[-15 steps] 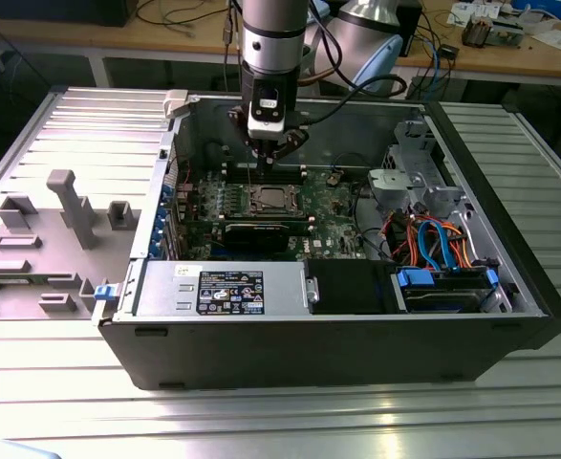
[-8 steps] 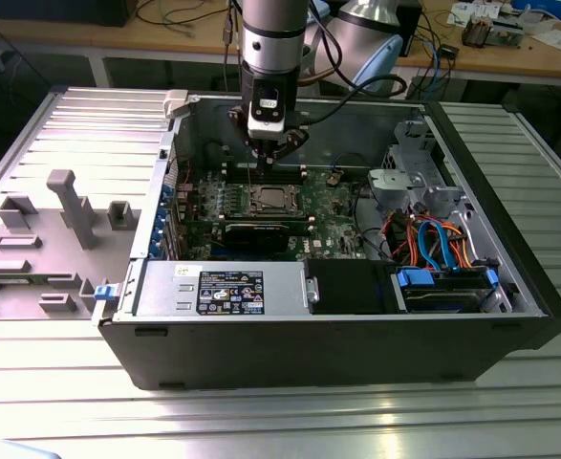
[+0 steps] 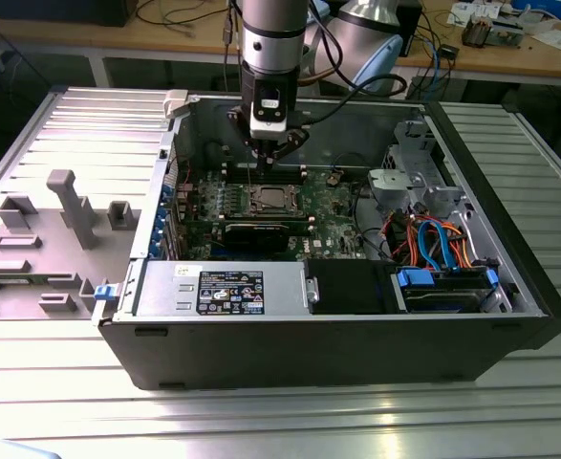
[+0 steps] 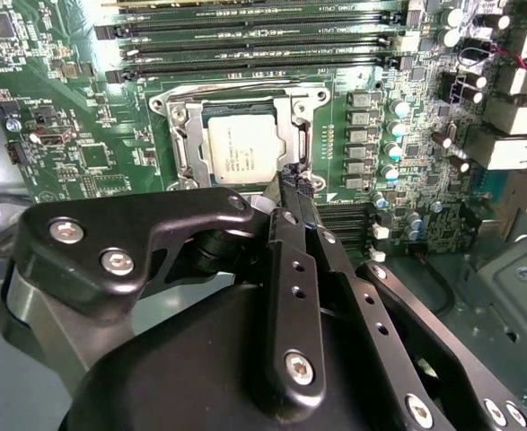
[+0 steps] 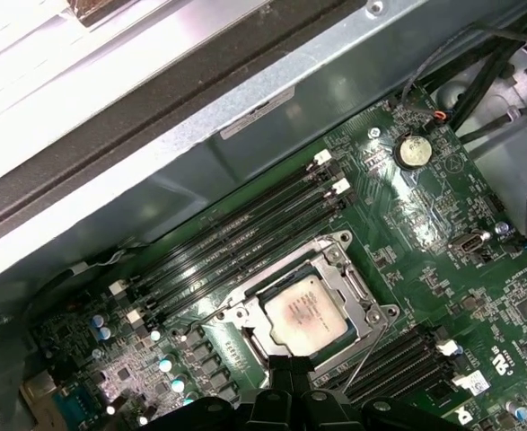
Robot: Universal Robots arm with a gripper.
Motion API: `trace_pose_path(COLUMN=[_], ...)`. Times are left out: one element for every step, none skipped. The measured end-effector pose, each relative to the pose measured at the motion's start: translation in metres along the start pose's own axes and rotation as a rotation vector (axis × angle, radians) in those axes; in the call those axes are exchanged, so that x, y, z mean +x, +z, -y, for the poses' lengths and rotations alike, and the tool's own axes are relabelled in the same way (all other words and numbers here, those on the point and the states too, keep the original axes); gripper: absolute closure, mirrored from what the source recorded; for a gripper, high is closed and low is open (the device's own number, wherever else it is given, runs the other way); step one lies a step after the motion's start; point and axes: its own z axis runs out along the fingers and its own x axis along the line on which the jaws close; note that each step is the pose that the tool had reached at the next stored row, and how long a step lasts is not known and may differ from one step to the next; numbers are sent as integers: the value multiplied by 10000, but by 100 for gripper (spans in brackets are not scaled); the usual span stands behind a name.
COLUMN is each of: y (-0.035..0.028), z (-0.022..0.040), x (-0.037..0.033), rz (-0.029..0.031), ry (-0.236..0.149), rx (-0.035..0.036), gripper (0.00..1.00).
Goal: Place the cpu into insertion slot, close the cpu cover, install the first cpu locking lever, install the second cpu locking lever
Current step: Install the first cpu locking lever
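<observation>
The cpu, a silver-grey square chip, lies in the insertion slot on the green board. The cpu cover, a silver frame, lies flat around it. In the first wrist view the cpu shows through the cover, and a thin wire lever slants up beside the socket. My gripper is shut with its black fingertips together at one edge of the socket, holding nothing that I can see. In the exterior view the gripper hangs just above the cpu.
Long black memory slots run on both sides of the socket. A black graphics card lies in front of it. The case walls, a drive cage and coloured cables close in the exterior view's right.
</observation>
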Motion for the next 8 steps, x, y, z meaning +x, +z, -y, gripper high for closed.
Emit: trace_pose_path(y=[1, 1, 1, 0, 1, 1, 1, 1], z=[2, 9, 15, 19, 24, 33, 37, 42], x=[4, 15, 23, 31, 39, 53, 60, 66], rz=[0, 0, 0, 0, 0, 0, 0, 0], ry=[-28, -47, -58, -69, -76, -87, -97, -118], rx=[-1, -2, 0, 1, 1, 1, 1, 2], gripper=[89, 89, 89, 89, 89, 89, 89, 89])
